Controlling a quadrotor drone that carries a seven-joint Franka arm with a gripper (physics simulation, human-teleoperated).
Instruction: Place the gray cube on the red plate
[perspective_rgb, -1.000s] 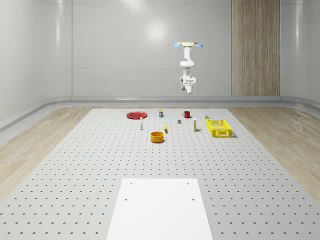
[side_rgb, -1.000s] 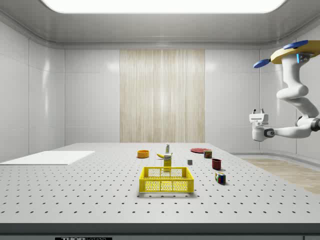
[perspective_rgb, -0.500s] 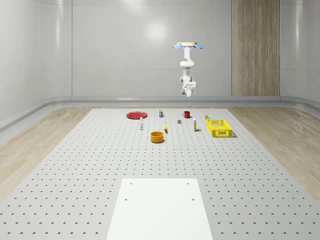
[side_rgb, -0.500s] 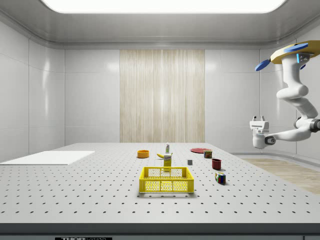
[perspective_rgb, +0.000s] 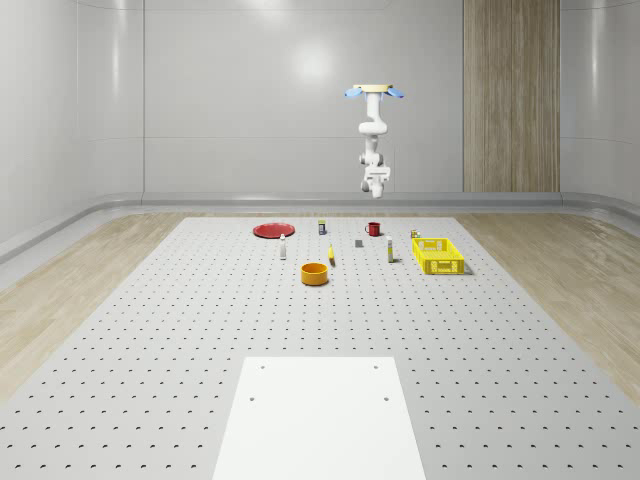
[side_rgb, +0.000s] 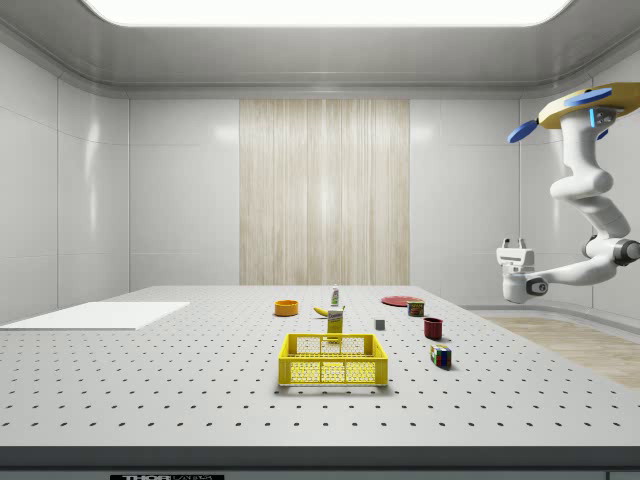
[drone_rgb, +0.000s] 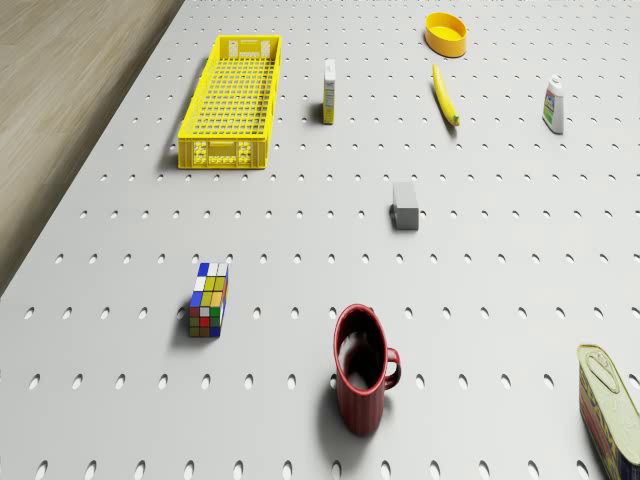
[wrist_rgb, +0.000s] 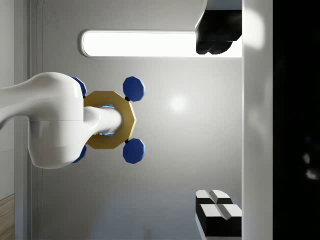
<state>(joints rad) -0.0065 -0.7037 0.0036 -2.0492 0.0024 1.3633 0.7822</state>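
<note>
The small gray cube (perspective_rgb: 358, 242) (side_rgb: 380, 324) (drone_rgb: 405, 205) lies on the perforated table among other items. Toward the whole-scene view's left sits the red plate (perspective_rgb: 272, 230) (side_rgb: 398, 300), with nothing on it. The drone (perspective_rgb: 374, 91) (side_rgb: 585, 105) hovers high over the table's far end, roughly above the red mug. Its arm hangs down and bends so that the gripper (perspective_rgb: 375, 184) (side_rgb: 513, 243) (wrist_rgb: 217, 125) points upward, far above the cube. The fingers (wrist_rgb: 218, 212) are open and hold nothing.
A yellow crate (perspective_rgb: 438, 255) (drone_rgb: 230, 100), red mug (perspective_rgb: 373, 229) (drone_rgb: 360, 372), Rubik's cube (drone_rgb: 208, 298), orange bowl (perspective_rgb: 315, 273), banana (drone_rgb: 445, 95), bottles and a can (drone_rgb: 610, 400) stand around the cube. A white sheet (perspective_rgb: 320, 415) lies at the near end.
The gripper has sunk a little and the wrist has turned, while the drone has stayed almost in place. Nothing on the table has moved.
</note>
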